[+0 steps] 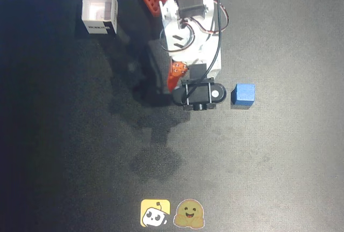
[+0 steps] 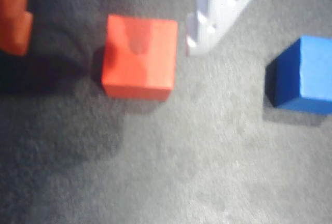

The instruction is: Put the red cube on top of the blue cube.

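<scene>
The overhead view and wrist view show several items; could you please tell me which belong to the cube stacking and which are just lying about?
Part of the job:
- red cube, between the open end effector fingers
- blue cube, the stacking target

Just lying about:
- white box, far corner
- two stickers at the mat's near edge

Dark matte tabletop (image 1: 64, 151) carried everything. Blue cube (image 1: 243, 95) was the landmark: red cube (image 2: 139, 57) sat apart to its left in the wrist view, white open-top box (image 1: 100, 11) far upper-left overhead, two stickers (image 1: 173, 214) well below it.
</scene>
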`<action>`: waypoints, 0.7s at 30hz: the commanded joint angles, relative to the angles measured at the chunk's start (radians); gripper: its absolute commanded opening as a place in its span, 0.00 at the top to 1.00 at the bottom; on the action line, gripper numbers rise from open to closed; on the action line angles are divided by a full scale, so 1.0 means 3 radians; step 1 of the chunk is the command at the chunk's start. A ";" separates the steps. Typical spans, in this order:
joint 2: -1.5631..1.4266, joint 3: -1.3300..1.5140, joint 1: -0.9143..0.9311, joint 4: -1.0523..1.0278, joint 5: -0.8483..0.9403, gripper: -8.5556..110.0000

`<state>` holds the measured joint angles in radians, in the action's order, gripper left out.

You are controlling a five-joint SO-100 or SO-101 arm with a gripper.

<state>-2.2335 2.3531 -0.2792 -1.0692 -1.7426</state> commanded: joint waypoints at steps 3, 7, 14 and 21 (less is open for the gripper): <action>-0.0005 0.0097 -0.0031 0.0199 -0.0020 0.73; -0.0010 0.0245 -0.0041 0.0337 -0.0046 0.73; -0.0020 0.0460 -0.0051 0.0562 -0.0077 0.73; 0.0056 0.0644 -0.0102 0.0823 -0.0118 0.73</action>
<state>-2.2181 2.5464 -0.3007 -0.8529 -1.7564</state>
